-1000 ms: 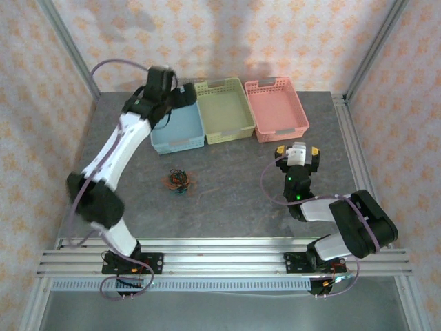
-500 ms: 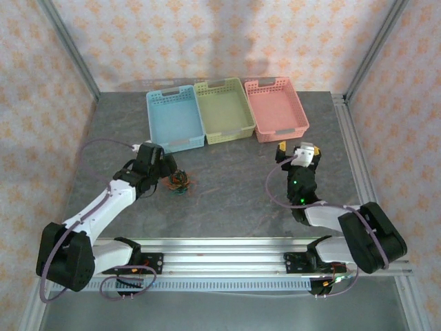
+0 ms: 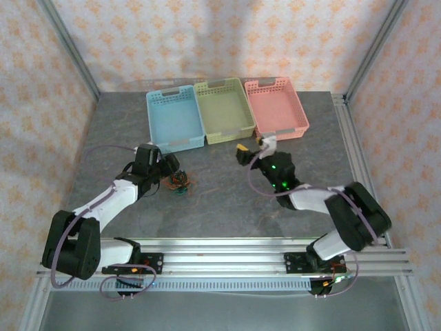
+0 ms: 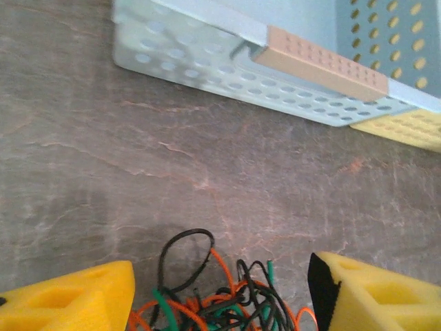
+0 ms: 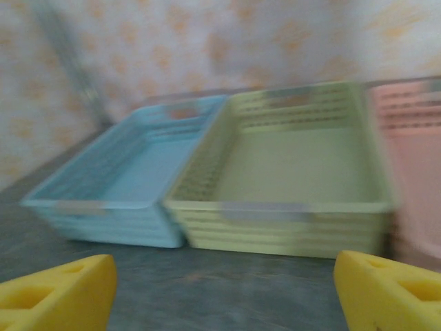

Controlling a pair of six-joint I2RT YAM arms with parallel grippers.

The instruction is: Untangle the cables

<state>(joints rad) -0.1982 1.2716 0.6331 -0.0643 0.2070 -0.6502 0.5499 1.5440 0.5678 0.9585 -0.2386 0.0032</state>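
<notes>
The cables (image 3: 180, 181) lie as a small knot of black, orange and green wire on the grey table, left of centre. My left gripper (image 3: 172, 169) is low at the knot's left side. In the left wrist view the cables (image 4: 220, 300) sit between its yellow fingers (image 4: 69, 296), which stand apart and do not press on the wire, so the left gripper (image 4: 220, 303) is open. My right gripper (image 3: 249, 146) is near the table's middle, facing the baskets. In the blurred right wrist view the right gripper (image 5: 224, 296) is open with bare table between its fingers.
Three baskets stand in a row at the back: blue (image 3: 176, 118), green (image 3: 224, 110) and pink (image 3: 277, 107). The blue basket's front wall (image 4: 207, 62) is just beyond the knot. Metal frame rails run along the table's near and right edges.
My left arm has come down from over the blue basket to the cable knot. My right gripper has swung left and forward, toward the middle in front of the baskets.
</notes>
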